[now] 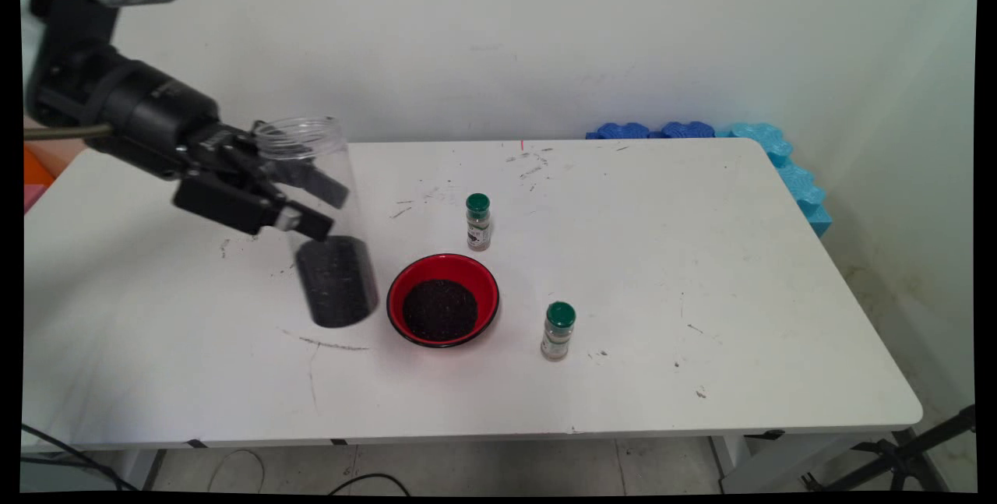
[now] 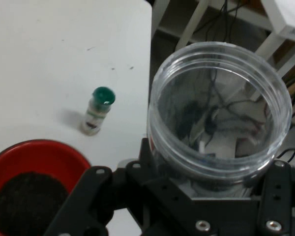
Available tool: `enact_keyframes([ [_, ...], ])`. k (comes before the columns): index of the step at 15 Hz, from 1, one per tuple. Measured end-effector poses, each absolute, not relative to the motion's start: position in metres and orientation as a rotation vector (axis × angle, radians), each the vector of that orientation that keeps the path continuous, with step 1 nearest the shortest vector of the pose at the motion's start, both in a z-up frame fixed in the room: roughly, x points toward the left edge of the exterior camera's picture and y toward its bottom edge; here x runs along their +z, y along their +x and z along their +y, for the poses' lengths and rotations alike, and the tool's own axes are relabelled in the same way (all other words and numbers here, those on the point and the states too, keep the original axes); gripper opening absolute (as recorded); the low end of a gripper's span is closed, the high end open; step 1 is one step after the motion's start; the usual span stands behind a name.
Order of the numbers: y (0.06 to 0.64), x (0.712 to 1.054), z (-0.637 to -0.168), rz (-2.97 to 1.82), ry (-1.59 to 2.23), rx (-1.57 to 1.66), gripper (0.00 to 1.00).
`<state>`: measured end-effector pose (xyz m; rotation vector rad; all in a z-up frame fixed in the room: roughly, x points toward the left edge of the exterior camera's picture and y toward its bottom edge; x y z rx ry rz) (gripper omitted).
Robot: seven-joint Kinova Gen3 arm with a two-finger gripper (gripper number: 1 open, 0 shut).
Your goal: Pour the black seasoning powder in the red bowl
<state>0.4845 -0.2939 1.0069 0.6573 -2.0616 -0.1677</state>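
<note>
My gripper (image 1: 331,214) is shut on a tall clear plastic jar (image 1: 315,147), its fingers clasping the jar's middle from the left. The jar stands nearly upright with its mouth open and a layer of dark grains (image 1: 336,283) at its bottom. Whether its base touches the table, I cannot tell. Just right of it sits a red bowl (image 1: 488,286) holding dark grains. In the hand view the jar's open mouth (image 2: 221,105) fills the right half above the linkage, with the bowl (image 2: 44,148) at lower left.
Two small spice bottles with green caps stand near the bowl, one behind it (image 1: 477,222) and one at its front right (image 1: 558,330); one of them (image 2: 98,111) shows in the hand view. Blue foam pieces (image 1: 802,181) line the table's far right corner.
</note>
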Motion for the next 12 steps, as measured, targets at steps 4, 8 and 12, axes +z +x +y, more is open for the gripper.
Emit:
enact_keyframes([
  [4, 0.460, 0.995, -0.304, -2.027, 0.678, -0.238, 0.00],
  [8, 0.444, 0.975, -0.313, -2.028, 0.693, -0.292, 0.00],
  [12, 0.436, 0.952, -0.320, -2.010, 0.808, -0.366, 0.00],
])
